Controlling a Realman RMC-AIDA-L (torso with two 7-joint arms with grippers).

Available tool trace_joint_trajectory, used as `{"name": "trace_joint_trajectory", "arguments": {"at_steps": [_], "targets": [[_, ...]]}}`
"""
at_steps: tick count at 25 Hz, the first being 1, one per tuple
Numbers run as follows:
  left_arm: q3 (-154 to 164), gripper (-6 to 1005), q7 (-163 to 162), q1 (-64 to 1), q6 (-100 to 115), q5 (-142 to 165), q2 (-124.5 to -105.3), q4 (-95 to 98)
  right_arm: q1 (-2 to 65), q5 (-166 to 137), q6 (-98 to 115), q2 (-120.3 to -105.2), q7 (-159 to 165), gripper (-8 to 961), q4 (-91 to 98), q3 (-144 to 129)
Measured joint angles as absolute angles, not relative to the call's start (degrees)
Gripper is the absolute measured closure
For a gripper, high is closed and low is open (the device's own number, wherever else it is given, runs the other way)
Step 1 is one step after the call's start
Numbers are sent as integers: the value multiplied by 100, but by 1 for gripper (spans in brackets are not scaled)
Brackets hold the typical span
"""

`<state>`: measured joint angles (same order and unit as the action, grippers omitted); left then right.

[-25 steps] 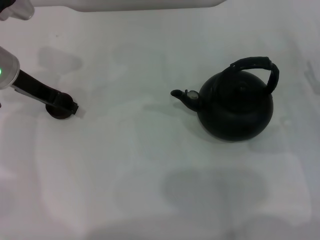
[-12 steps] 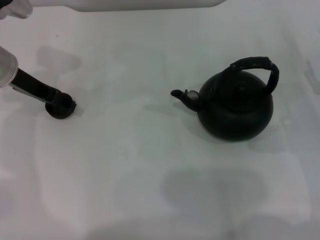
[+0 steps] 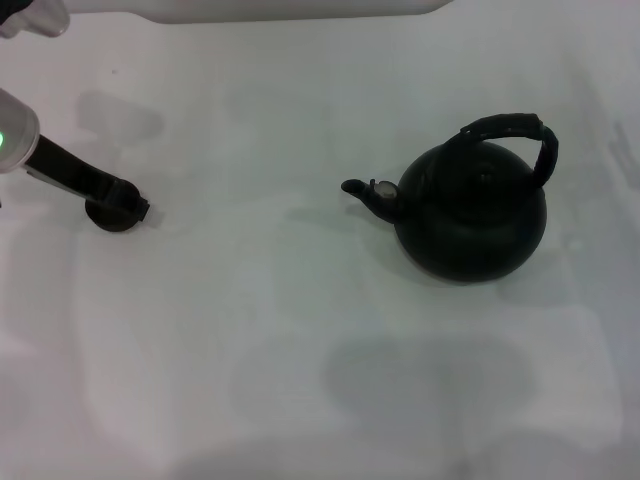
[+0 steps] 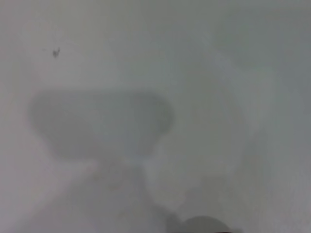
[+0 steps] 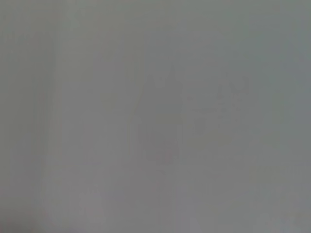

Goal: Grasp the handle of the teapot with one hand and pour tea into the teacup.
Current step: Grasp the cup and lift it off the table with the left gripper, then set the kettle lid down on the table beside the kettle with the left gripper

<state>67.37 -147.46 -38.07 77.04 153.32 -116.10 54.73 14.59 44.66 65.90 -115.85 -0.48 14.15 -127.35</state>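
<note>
The large matte black teapot (image 3: 472, 228) stands right of centre in the head view, its spout (image 3: 360, 190) pointing left and its black arched handle (image 3: 512, 128) upright on top. Nothing touches it. The tiny black teacup (image 3: 108, 220) is at the far left, partly covered by my left gripper (image 3: 133, 208). The gripper's black fingers reach in from the left edge and close on the cup's rim. The right gripper is out of view, and the right wrist view shows only plain grey.
A white cloth (image 3: 300, 330) covers the table. A white object (image 3: 280, 8) runs along the far edge. A wide stretch of bare cloth lies between the teacup and the teapot. The left wrist view shows cloth and shadow.
My left gripper has drawn back slightly to the left and away, and the teacup has shifted with it. The teapot has not moved.
</note>
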Motion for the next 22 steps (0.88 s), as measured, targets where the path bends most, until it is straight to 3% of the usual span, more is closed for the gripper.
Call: {"name": "trace_joint_trajectory", "arguments": {"at_steps": [3, 8, 13, 22], "targets": [[6740, 295, -14752, -3846, 7781, 15334, -11610, 5509, 1459, 4465, 6587, -11592, -45, 128, 1415, -12735], [6742, 295, -14747, -3955, 7985, 15288, -11639, 5824, 1458, 4464, 6583, -11593, -44, 129, 1415, -12735], [6920, 295, -14714, -4228, 8111, 15270, -11810, 6083, 1465, 4465, 6577, -11593, -43, 130, 1416, -12735], [8072, 296, -14738, -4691, 8079, 14698, -11878, 6033, 1496, 4451, 6543, -11593, -44, 132, 1415, -12735]]}}
